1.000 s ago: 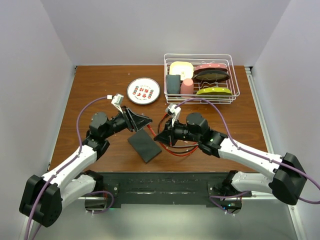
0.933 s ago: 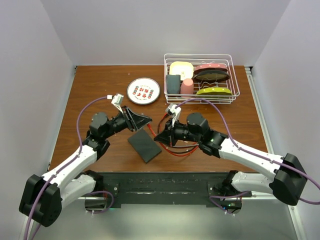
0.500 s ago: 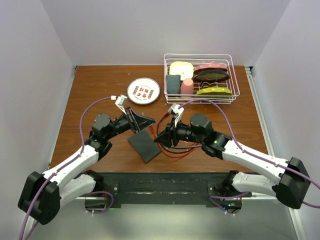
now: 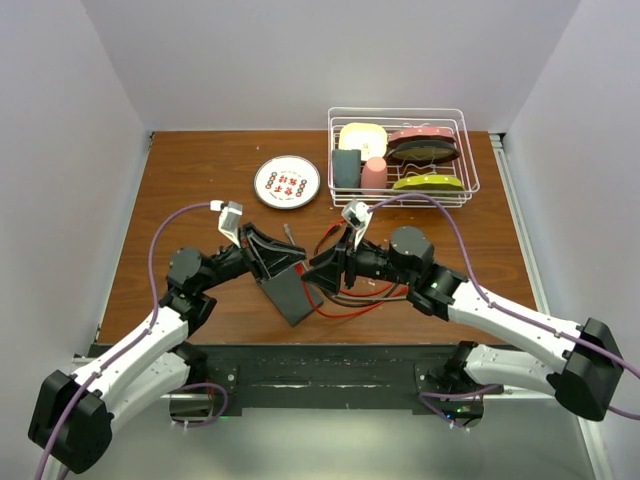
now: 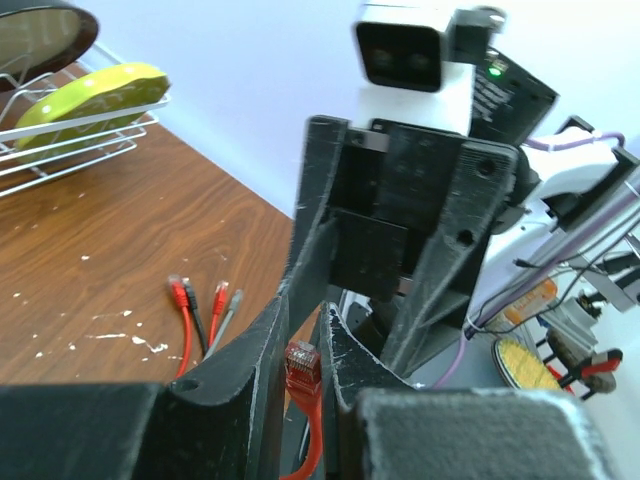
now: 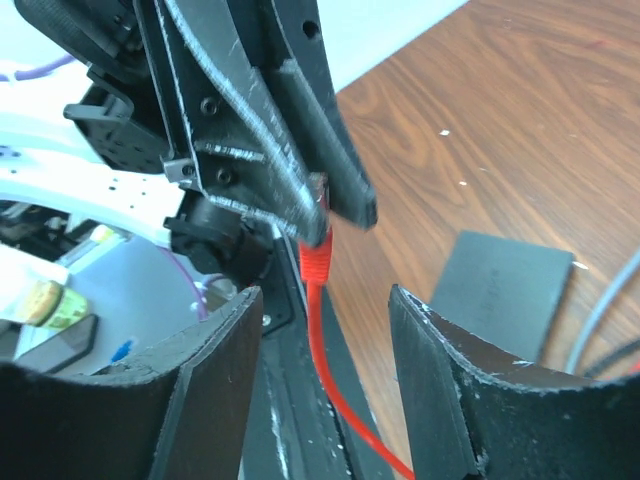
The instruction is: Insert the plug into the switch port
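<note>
Two grippers meet tip to tip above the switch (image 6: 503,293), which lies flat just below and ahead of the right fingers, sockets not visible. Your left gripper (image 5: 308,322) is pinched tight on the red plug (image 5: 302,362), cable (image 6: 330,400) hanging free. Your right gripper (image 6: 322,300) is spread wide and holds nothing, with the plug just ahead of its gap. Probably a handover for a better grasp.

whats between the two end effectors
The red plug, pinched at the tip of the left end effector, just ahead of the open right end effector. The right wrist view shows it best.
</note>
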Controlling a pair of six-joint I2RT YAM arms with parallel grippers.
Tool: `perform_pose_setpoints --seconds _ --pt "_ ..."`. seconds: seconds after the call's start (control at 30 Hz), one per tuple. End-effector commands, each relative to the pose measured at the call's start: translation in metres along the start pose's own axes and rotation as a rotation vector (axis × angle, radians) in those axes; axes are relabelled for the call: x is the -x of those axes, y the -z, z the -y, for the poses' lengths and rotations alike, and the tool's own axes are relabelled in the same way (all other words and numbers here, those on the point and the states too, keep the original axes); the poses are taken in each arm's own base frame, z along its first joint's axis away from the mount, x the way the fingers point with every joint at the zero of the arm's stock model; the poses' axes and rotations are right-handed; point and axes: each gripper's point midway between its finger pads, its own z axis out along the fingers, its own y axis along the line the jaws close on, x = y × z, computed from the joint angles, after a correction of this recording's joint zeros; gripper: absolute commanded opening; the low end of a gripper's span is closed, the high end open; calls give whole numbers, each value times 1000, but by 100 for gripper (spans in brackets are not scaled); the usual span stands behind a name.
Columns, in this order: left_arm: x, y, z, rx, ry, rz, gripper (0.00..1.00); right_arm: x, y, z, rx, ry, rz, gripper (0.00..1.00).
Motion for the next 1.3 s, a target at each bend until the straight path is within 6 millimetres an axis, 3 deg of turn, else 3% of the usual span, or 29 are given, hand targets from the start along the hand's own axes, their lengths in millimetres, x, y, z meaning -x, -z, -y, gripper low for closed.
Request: perform_pose_setpoints --seconds 0.0,0.37,0.57,0.67,0.7,0.9,0.93,1.0,1.03,1.13,1.2,1.27 --pt "8 1 22 -97 -72 25 0 19 -9 -19 99 -12 57 56" --pt "6 -1 20 -83 -61 24 0 26 -16 -18 95 -45 78 29" --pt "6 -1 14 -56 -54 26 0 29 -16 -18 89 -60 84 22" --pt "5 -2 12 -45 -50 24 0 27 -19 -15 71 -70 72 9" --pt "5 -2 11 -42 -50 22 0 25 -19 -12 54 -78 63 0" --pt "3 -4 6 -17 -43 15 0 23 -22 0 -21 -87 42 0" --pt "1 -4 2 2 -39 6 18 22 -21 0 -27 -82 39 0" --pt "9 -6 0 35 -49 15 41 18 -18 6 -56 -69 21 0" --pt "10 -5 -12 109 -35 19 57 18 -17 8 -72 -59 21 0" --pt "31 -1 -27 253 -12 91 77 13 -12 16 -116 -35 -3 0" --pt "44 3 -22 272 -25 141 80 7 -9 21 -143 -19 -24 0" --pt "51 10 -32 352 -12 181 87 8 -7 26 -173 -2 -26 0"
